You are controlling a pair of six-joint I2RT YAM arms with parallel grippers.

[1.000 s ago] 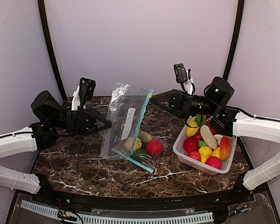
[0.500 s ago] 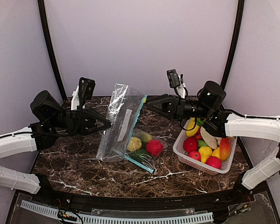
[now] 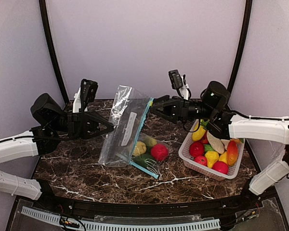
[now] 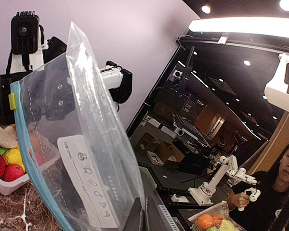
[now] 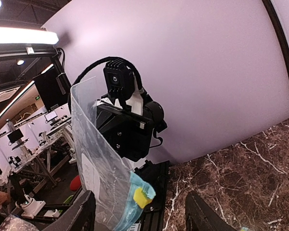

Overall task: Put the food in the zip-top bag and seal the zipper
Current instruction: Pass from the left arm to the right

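The clear zip-top bag (image 3: 125,120) hangs tilted above the marble table, its blue zipper strip (image 3: 143,122) facing right. My left gripper (image 3: 111,126) is shut on the bag's left edge and holds it up; in the left wrist view the bag (image 4: 77,144) runs down between the closed fingers. Food lies in another bag on the table: a yellow piece (image 3: 138,148), a red one (image 3: 159,152) and a green one (image 3: 145,159). My right gripper (image 3: 152,107) is open at the bag's top right corner. In the right wrist view the yellow slider (image 5: 143,196) hangs between the spread fingers, touching neither.
A white slotted basket (image 3: 185,150) stands at the right under the right arm, holding several more food pieces (image 3: 212,156) in red, yellow, orange and white. The table's front edge (image 3: 135,202) runs between the arm bases.
My right gripper has opened, let go of the bag's zipper corner and shifted slightly left. The bag's top has sagged to the left. The left arm has stayed put.
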